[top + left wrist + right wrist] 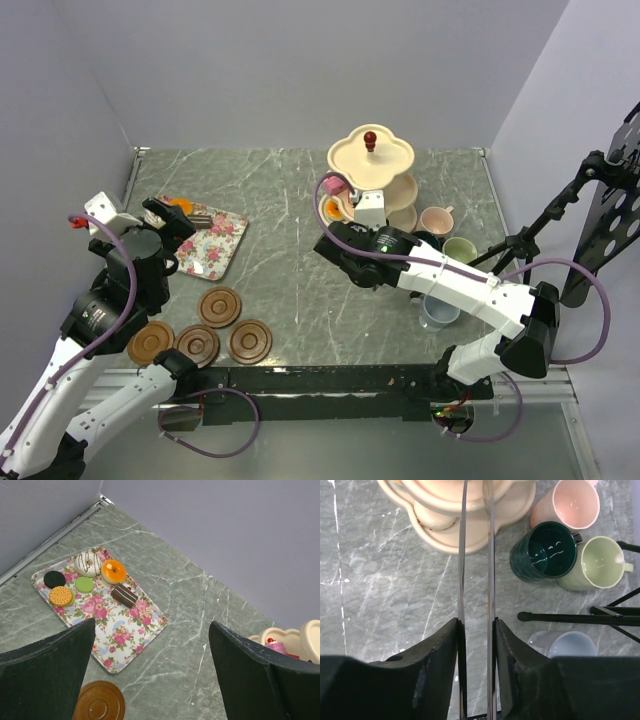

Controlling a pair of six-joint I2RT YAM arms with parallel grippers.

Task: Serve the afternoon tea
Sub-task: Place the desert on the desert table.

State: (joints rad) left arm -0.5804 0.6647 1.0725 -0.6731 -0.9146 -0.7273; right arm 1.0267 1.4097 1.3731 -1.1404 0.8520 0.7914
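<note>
Pinching the thin metal tongs [490, 555] between its jaws, the right gripper [476, 623] points at the cream stand [345, 160] in the upper centre of the overhead view, mugs [550, 550] just right of it, while the left gripper [152, 625], jaws spread, hangs above the cakes [114, 571] on the floral tray [125, 635] at left.

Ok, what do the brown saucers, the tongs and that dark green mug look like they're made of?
The saucers look like wood or wood-look plastic: brown, with concentric turned rings and a soft sheen. The tongs appear to be thin polished metal, two narrow, bright, mirror-like strips. The dark green mug is probably glazed ceramic, though glossy plastic is possible; sharp highlights show inside it.
</note>
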